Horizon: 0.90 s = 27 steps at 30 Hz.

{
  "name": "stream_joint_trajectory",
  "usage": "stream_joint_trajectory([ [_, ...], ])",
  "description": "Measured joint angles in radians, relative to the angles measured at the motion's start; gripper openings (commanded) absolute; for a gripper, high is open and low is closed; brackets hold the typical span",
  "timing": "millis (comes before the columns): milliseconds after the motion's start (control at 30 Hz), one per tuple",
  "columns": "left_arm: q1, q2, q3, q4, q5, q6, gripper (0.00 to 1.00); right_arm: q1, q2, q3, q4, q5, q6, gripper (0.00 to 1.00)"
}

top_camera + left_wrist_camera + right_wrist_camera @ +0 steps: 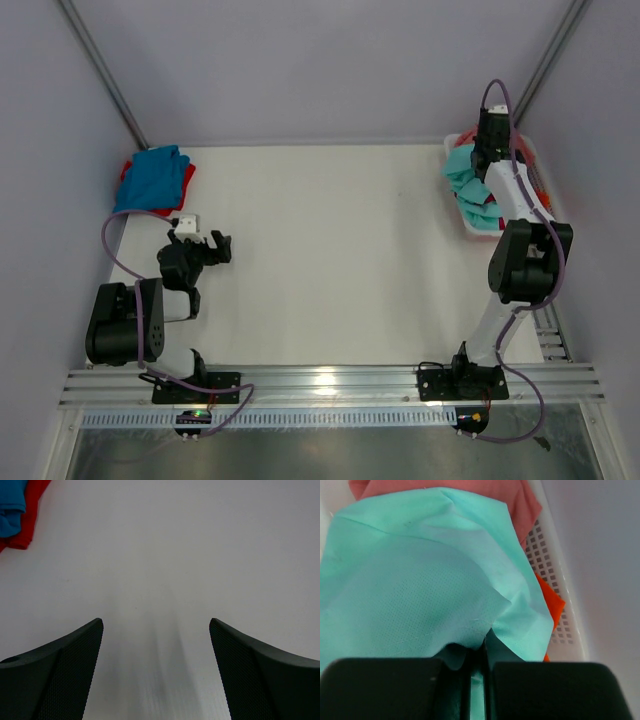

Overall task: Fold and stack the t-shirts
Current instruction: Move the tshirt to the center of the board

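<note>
The mint-teal t-shirt [473,190] lies bunched in the white mesh basket [538,172] at the back right. My right gripper [490,140] is over the basket and shut on a fold of the mint-teal t-shirt [420,590], with cloth pinched between its jaws. A salmon pink t-shirt [490,490] and an orange t-shirt [554,605] lie under it in the right wrist view. A blue t-shirt [152,178] sits folded on a red t-shirt [188,178] at the back left. My left gripper [212,247] is open and empty, low over the bare table, right of that stack.
The basket's wall [555,560] stands close against the right side wall. The blue t-shirt [11,505] and the red t-shirt [30,510] show at the top left corner of the left wrist view. A white table surface [340,250] lies between the arms.
</note>
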Motion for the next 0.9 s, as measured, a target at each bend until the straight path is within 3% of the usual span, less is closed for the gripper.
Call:
stream_joint_trajectory([
  [300,0.0,0.0,0.0,0.0,0.0,0.0,0.88,-0.045,0.022,-0.031,0.066,0.081,0.013,0.03],
  [333,0.0,0.0,0.0,0.0,0.0,0.0,0.88,-0.05,0.022,-0.035,0.076,0.089,0.011,0.12],
  [400,0.0,0.0,0.0,0.0,0.0,0.0,0.88,-0.057,0.021,-0.047,0.096,0.098,0.01,0.47],
  [533,0.0,0.0,0.0,0.0,0.0,0.0,0.89,-0.062,0.018,-0.076,0.117,0.099,-0.015,0.51],
  [567,0.0,0.0,0.0,0.0,0.0,0.0,0.89,-0.062,0.013,-0.083,0.122,0.096,-0.018,0.63],
  [600,0.0,0.0,0.0,0.0,0.0,0.0,0.89,-0.062,0.007,-0.09,0.126,0.093,-0.018,0.68],
  [667,0.0,0.0,0.0,0.0,0.0,0.0,0.89,-0.062,-0.008,-0.097,0.127,0.089,-0.03,0.7],
  [733,0.0,0.0,0.0,0.0,0.0,0.0,0.89,-0.062,-0.023,-0.097,0.128,0.088,-0.035,0.65],
  [767,0.0,0.0,0.0,0.0,0.0,0.0,0.89,-0.062,-0.029,-0.097,0.127,0.085,-0.039,0.45],
  [800,0.0,0.0,0.0,0.0,0.0,0.0,0.89,-0.062,-0.034,-0.097,0.127,0.077,-0.046,0.03],
  [900,0.0,0.0,0.0,0.0,0.0,0.0,0.89,-0.062,-0.065,-0.118,0.138,0.033,-0.042,0.03],
])
